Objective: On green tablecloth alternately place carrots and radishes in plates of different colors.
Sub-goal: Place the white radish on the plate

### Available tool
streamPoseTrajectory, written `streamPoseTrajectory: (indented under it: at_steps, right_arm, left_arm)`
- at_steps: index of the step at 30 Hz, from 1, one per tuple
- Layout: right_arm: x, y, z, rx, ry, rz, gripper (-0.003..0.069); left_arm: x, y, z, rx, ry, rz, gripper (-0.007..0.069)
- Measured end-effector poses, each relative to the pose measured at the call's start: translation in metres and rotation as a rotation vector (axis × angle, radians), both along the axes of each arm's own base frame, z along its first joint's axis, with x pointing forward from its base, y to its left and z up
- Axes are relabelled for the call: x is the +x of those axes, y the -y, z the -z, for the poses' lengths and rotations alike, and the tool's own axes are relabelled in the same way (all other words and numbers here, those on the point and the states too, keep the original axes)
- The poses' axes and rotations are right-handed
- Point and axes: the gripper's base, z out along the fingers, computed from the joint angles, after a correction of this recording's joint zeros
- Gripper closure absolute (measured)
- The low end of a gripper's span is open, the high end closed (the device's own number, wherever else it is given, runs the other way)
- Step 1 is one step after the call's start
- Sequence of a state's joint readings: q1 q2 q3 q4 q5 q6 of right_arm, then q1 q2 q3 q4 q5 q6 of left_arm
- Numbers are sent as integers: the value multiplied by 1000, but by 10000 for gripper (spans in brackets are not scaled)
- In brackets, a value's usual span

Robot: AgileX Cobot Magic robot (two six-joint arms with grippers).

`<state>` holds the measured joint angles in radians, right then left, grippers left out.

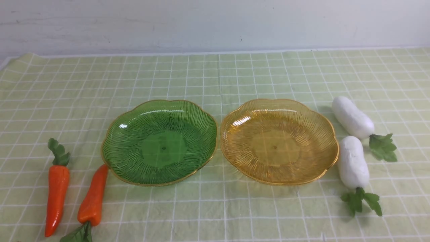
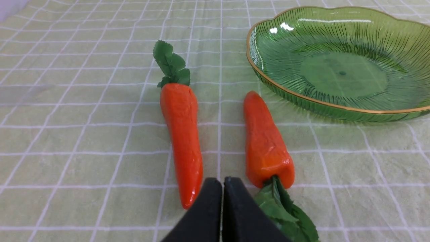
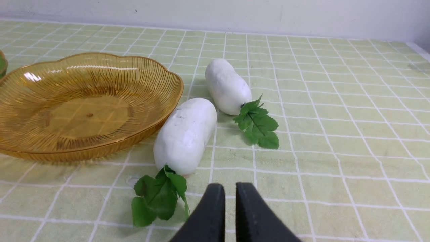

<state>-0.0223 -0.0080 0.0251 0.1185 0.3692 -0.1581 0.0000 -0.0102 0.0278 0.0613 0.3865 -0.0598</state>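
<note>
The left pincer [image 2: 222,184] has its jaws pressed together and holds nothing; it hangs low over the green tablecloth [image 2: 84,151]. Just ahead of it lie the two carrots. The longer carrot [image 2: 181,127] points its tip back at the pincer, leaves away. The stubbier carrot [image 2: 265,141] lies the other way, its leaves right beside the fingers and its tip close to the rim of the green plate [image 2: 285,95] beyond.

The right pincer [image 3: 229,190] is nearly closed, with only a slim gap between the jaws, and it too is empty and touches nothing. Close ahead lies the near radish [image 3: 184,134], leaves toward the pincer and its side against the amber plate [image 3: 100,149]. The far radish [image 3: 228,85] sits just past it.

Both plates are bare, so the task looks to be at its very start, with the first pick not yet begun. The next move calls for one pincer to spread wide enough to span a vegetable's body, then come down across its thickest part.
</note>
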Motion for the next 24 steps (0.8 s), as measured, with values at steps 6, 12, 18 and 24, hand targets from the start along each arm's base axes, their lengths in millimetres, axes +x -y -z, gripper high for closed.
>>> streamPoseTrajectory:
  at_steps: [6, 12, 18, 24]
  right_arm:
    - [0, -10, -3, 678, 7, 18, 613]
    - [0, -14, -9, 1003, 13, 16, 613]
    - [0, -15, -9, 1061, 6, 5, 613]
    - [-7, -18, -54, 854, 130, -105, 613]
  left_arm:
    - [1, 11, -4, -549, 23, -49, 632]
    - [2, 17, -14, -1075, 66, -82, 632]
    - [3, 17, -17, -1165, 93, -88, 632]
    - [1, 19, -22, -1124, 78, -56, 632]
